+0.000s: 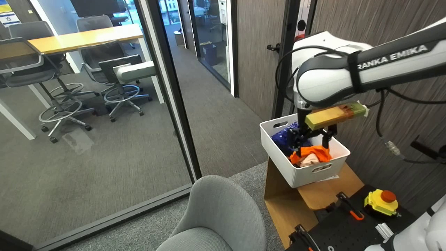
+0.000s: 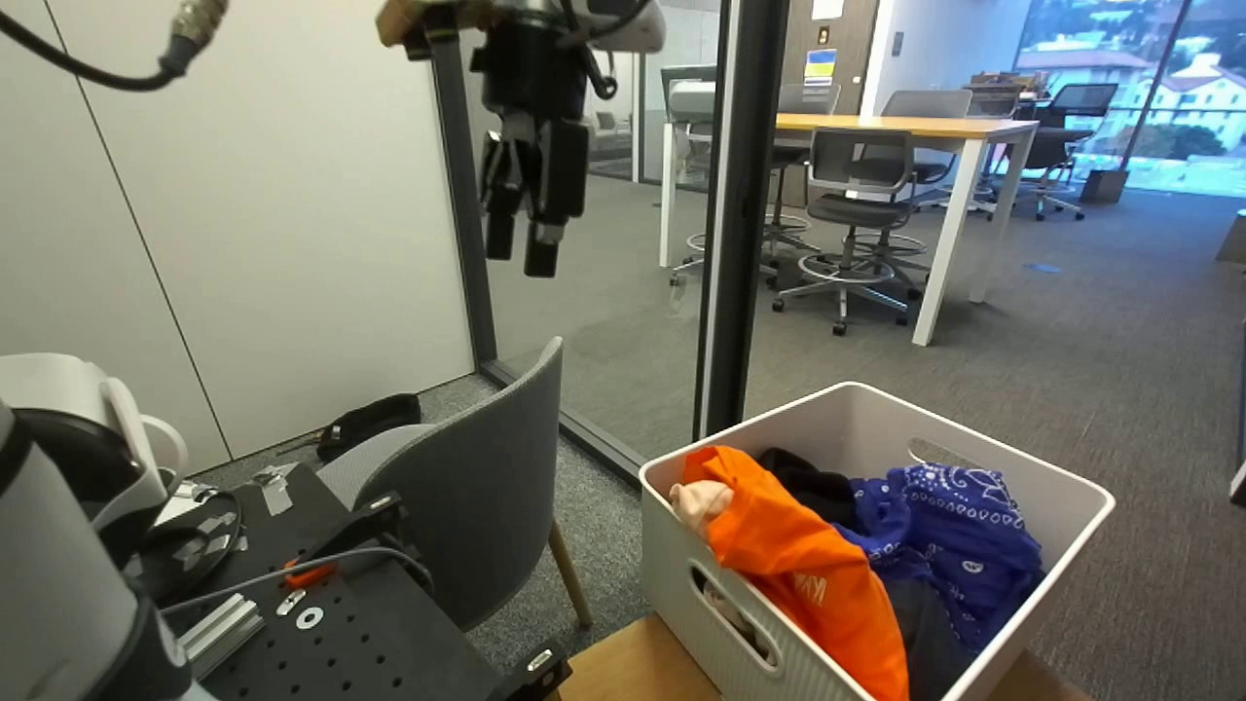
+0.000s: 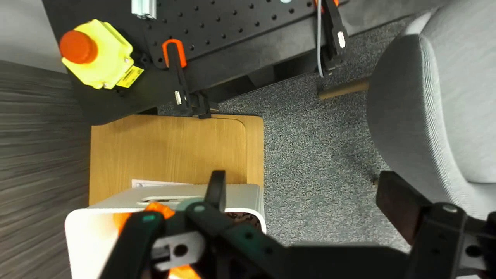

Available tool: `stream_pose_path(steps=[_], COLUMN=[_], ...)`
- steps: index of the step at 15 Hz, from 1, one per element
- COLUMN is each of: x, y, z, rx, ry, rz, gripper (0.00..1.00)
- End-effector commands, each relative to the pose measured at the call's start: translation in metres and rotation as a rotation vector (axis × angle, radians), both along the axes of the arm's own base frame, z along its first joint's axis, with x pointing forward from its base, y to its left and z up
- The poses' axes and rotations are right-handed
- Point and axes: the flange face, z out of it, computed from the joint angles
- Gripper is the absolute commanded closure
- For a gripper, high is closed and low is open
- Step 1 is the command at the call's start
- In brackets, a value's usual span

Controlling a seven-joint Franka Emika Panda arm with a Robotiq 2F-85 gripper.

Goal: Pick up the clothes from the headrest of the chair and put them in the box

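Observation:
The white box (image 1: 278, 159) stands on a wooden stand and also shows in an exterior view (image 2: 672, 555) and the wrist view (image 3: 240, 195). It holds orange cloth (image 2: 779, 535), blue patterned cloth (image 2: 959, 531), dark cloth (image 2: 808, 482) and a pale piece (image 2: 701, 501). The grey chair (image 1: 226, 202) shows a bare backrest, also in an exterior view (image 2: 487, 487) and the wrist view (image 3: 399, 104). My gripper (image 2: 522, 251) is open and empty, high above the floor. In the wrist view its fingers (image 3: 302, 186) are wide apart, over the gap between box and chair.
The wooden stand (image 3: 174, 151) adjoins the black perforated robot table (image 3: 232, 23). A yellow emergency stop (image 1: 381, 202) and clamps (image 1: 348, 205) sit on that table. A glass wall with a dark frame (image 2: 735, 243) rises behind the chair. A wood-panel wall (image 1: 393, 125) flanks the box.

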Motion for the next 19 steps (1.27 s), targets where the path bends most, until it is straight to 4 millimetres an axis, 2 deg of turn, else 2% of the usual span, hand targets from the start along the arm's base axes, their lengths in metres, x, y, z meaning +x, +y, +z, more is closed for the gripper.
stream_pose_path(steps=[1,4,7,12,19], x=[-0.055,-0.095,-0.113,-0.112,-0.107], y=[0.029,0.052,0.058,0.047,0.045], z=[0.060,0.102,0.121,0.122,0.112], rx=[-0.005,-0.007,0.011,0.105,0.100], ry=[-0.056,-0.133,-0.267,-0.407,-0.375], rz=[0.165,0.240,0.322,0.342,0.317], gripper=[0.00,0.00,0.00,0.00,0.00])
